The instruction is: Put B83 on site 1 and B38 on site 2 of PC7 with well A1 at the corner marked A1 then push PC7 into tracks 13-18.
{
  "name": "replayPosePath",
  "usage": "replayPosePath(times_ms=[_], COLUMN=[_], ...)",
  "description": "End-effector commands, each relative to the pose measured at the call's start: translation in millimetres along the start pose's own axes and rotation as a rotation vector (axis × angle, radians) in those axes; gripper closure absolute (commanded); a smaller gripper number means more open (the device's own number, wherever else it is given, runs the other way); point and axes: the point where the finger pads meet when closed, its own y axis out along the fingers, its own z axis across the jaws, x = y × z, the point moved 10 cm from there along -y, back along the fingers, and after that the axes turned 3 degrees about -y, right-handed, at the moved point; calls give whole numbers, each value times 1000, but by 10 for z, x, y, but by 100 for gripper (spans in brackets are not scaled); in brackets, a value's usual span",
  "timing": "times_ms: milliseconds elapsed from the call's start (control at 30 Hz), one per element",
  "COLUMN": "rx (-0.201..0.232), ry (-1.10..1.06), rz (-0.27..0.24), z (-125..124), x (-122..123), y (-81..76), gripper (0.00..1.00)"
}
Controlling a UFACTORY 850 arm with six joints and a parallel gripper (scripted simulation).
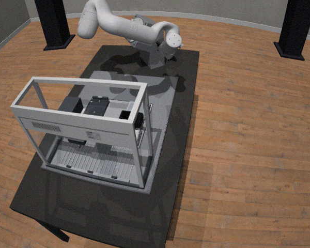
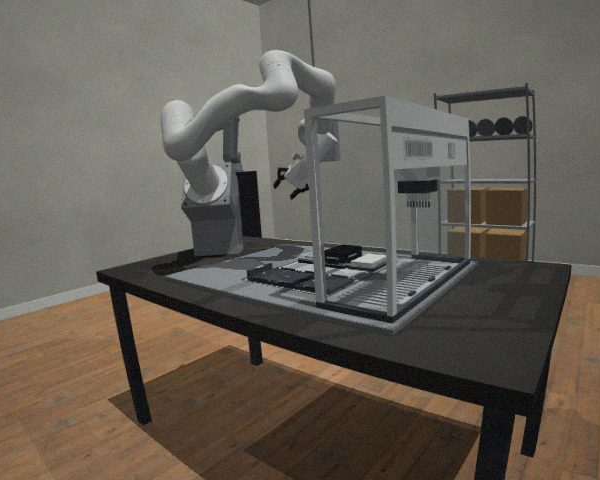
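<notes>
My gripper (image 2: 288,183) is open and empty, high above the table between the arm's base and the instrument frame. In the top view it is hidden behind the wrist (image 1: 173,40). The dark plate carrier PC7 (image 2: 290,277) lies flat on the grey apron in front of the rails (image 2: 409,276); it also shows from above (image 1: 96,106), partly cut off by the frame's top beam. The black deep-well block B83 (image 2: 342,252) stands in its nest beside the apron, with a white plate (image 2: 368,260) in the nest past it. The nest nearest the base is mostly hidden by a frame post.
The white instrument frame (image 1: 80,106) spans the rails, with a pipetting head (image 2: 417,189) hanging inside. Small dark lamps (image 1: 90,171) sit at the rails' far end. A shelf with boxes (image 2: 489,206) stands behind the table. Two black pillars (image 1: 53,24) stand on the floor.
</notes>
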Motion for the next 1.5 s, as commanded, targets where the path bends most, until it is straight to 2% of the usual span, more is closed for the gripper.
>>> replayPosePath(times_ms=[0, 100, 167, 300, 367, 500, 567, 667, 733, 867, 933, 1067, 1133, 1233, 1300, 1433, 1467], rx=[38, 38, 70, 73, 107, 110, 146, 150, 187, 191, 230, 235, 275, 281, 322, 328, 349], ry=[64, 64, 117, 122, 175, 180, 233, 239, 291, 297, 349, 356, 407, 414, 465, 472, 497], rz=[-35, -35, -60, -62, -84, -86, -106, -108, -125, -127, -142, -144, -155, -157, -166, -167, -170], z=[1, 12, 0, 15, 3, 20, 8, 22, 9, 23, 9, 22, 7, 18, 3, 13, 5], x=[166, 225, 295, 390, 461, 570, 642, 740, 812, 907, 980, 1072, 1146, 1235, 1309, 1394, 1432], y=[-24, -31, -39, -49, -57, -69, -76, -88, -94, -106, -111, -124, -129, -142, -146, -159, -162], gripper=[0, 0, 0, 0, 0, 0, 0, 0, 0, 0, 0, 0, 0, 0, 0, 0, 0])
